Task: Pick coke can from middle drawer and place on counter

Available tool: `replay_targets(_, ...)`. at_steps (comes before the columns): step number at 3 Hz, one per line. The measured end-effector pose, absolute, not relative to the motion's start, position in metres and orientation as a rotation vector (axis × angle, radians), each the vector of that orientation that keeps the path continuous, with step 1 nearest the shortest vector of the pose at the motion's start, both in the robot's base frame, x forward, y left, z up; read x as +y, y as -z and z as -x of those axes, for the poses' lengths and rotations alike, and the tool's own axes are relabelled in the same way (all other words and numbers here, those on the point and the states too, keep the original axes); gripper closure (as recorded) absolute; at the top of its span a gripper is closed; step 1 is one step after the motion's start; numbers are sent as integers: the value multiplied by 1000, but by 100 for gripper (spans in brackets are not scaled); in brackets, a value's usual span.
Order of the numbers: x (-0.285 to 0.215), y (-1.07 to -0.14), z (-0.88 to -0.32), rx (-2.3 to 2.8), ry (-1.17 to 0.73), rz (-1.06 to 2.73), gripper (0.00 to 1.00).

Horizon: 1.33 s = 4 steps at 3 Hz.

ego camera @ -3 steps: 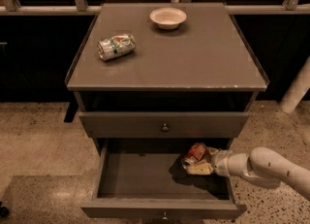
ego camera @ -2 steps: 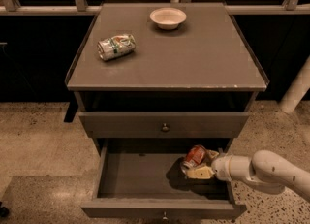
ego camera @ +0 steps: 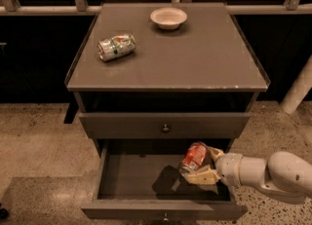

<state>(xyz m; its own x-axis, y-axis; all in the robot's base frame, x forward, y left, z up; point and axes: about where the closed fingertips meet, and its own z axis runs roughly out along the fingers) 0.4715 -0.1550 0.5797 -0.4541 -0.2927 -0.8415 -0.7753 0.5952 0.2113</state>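
- End effector (ego camera: pixel 199 163) lower right of frame, inside the open middle drawer (ego camera: pixel 131 176), clamped on the coke can (ego camera: pixel 194 157); one pale finger above the can, one below.
- coke can tilted, raised off the drawer floor, right half of the drawer; dark shadow under it.
- can label: red with white marks, lettering not readable; silver top end faces lower left.
- arm (ego camera: pixel 273 173) white, comes in from the right, cut off by the frame edge.
- middle drawer front panel at the bottom edge, its knob (ego camera: pixel 165 217) partly cut off.
- upper drawer (ego camera: pixel 122 125) closed, round metal knob at centre.
- open dark gap between the upper drawer and the tabletop (ego camera: pixel 195 63); inside not visible.
- tabletop: grey-brown, pale scuffs along the front rim.
- silver, green and white can (ego camera: pixel 116 47) on its side, upper left of the tabletop; print not legible.
- white bowl (ego camera: pixel 168 18) upright at the back centre of the tabletop, well apart from that can.
- speckled floor (ego camera: pixel 34 136) around the cabinet; background behind is dark, hard to make out.
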Motion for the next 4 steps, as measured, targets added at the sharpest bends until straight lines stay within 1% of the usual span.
replay_targets(1, -142, -649, -488, 1942, -710, 923, 100)
replay_targets(2, -126, -732, -522, 1847, -639, 969, 100)
replay_targets(4, -117, -749, -517, 1801, -643, 984, 100)
